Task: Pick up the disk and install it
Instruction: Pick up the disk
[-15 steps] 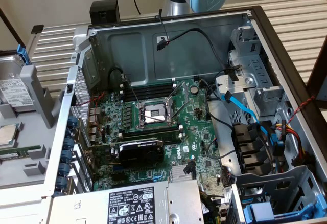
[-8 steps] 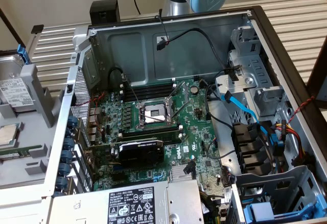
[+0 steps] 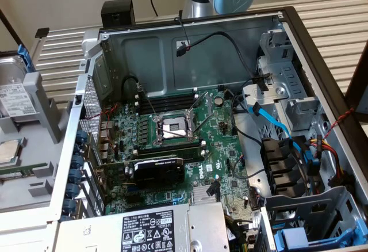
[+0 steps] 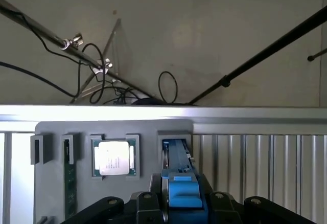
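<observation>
Wrist view, blue-railed disk edge-on, slotted flat grey holder

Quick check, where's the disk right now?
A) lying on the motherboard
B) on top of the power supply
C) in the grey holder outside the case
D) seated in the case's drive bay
C: the disk sits in a slot of the grey holder, outside the case on the exterior view's left, near the processor chip.

psu label: near edge of pc case, blk/white, cert marks; txt too small to read
disk label: white, print illegible
gfx card: logo strip, unreadable
cpu chip: faint print, unreadable
</observation>
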`<state>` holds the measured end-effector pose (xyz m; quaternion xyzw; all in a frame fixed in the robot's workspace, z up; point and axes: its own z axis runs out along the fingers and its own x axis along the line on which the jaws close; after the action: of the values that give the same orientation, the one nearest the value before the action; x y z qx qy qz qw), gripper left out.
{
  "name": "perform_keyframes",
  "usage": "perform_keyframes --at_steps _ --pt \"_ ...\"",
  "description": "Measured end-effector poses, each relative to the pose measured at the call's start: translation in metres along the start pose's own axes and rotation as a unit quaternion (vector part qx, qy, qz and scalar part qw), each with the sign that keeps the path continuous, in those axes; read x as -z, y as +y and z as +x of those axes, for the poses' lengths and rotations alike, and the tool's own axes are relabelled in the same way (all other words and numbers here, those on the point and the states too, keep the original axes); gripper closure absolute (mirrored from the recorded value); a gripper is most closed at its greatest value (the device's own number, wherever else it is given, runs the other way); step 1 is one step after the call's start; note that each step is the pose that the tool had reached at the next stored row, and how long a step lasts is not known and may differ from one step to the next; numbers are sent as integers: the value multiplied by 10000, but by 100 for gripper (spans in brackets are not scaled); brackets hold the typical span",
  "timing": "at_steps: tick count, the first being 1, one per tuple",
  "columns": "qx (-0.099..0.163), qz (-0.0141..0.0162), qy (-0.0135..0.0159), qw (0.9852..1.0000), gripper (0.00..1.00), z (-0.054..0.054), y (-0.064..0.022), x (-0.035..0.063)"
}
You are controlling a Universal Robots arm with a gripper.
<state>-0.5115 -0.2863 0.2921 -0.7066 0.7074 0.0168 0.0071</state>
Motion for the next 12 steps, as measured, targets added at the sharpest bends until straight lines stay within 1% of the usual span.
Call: perform_keyframes --at_steps 5,12 --pt "1 47 37 10000 63 -26 2 120" --pt "2 74 84 9999 63 -50 6 345"
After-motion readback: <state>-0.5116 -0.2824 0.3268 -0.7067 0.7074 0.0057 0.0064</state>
